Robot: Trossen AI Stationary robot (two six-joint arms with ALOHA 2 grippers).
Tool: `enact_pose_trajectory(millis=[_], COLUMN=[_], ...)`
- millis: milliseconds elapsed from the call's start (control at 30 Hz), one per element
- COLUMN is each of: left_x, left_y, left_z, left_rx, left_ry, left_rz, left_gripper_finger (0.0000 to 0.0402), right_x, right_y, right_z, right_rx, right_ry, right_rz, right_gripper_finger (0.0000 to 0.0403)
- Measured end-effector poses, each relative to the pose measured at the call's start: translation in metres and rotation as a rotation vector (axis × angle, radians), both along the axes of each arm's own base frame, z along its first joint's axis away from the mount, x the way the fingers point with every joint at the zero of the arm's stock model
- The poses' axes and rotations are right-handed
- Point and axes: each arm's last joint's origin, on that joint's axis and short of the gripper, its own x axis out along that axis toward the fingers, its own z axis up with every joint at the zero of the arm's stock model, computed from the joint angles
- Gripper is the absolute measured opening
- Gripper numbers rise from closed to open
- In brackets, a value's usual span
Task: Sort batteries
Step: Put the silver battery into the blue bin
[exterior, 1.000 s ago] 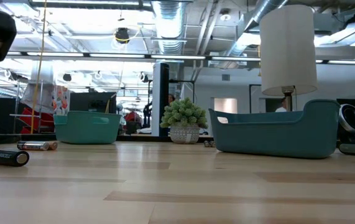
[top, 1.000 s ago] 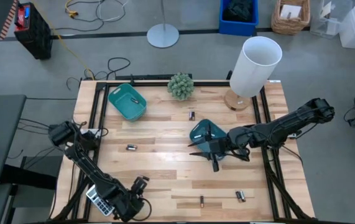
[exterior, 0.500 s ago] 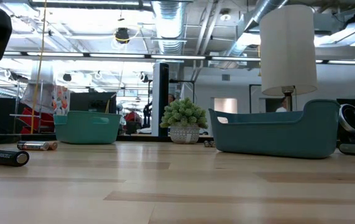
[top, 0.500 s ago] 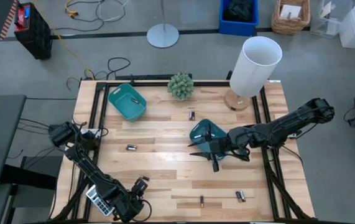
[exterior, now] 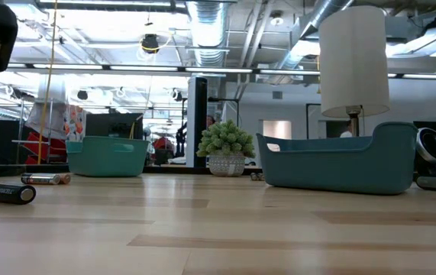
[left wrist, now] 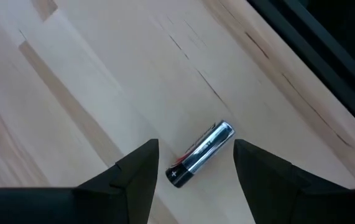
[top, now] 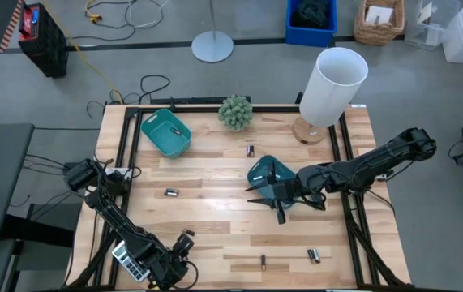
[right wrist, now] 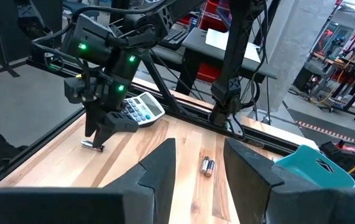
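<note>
My left gripper (left wrist: 196, 171) hangs open just above the table near its front left corner (top: 179, 261). Its two fingers stand on either side of a silvery battery (left wrist: 201, 154) with one dark end, which lies flat on the wood; I see no touch. More batteries lie loose on the table (top: 171, 192) (top: 250, 150) (top: 263, 261) (top: 314, 255). My right gripper (right wrist: 199, 158) is open and holds nothing. It hovers level over a teal tray (top: 265, 173) at the table's middle right. A second teal tray (top: 165, 134) stands at the far left.
A grey calculator (right wrist: 137, 111) lies by the front left edge, beside my left gripper. A small potted plant (top: 235, 112) and a white lamp (top: 332, 85) stand along the far edge. Black rails (top: 126, 154) frame the table's sides.
</note>
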Motion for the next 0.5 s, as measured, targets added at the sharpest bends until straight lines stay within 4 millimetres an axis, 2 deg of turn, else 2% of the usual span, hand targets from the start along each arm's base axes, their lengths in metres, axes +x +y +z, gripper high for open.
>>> enact_pose_trajectory(millis=[500], left_x=[0.002], left_y=[-0.001], left_z=[-0.016], left_rx=[0.045], left_ry=[0.03], left_rz=[-0.034], left_gripper_finger=[0.0203], right_x=[0.0], right_y=[0.0], right_z=[0.0], right_rx=[0.007], right_ry=[0.006], right_rz=[-0.002], right_gripper_finger=[0.0154])
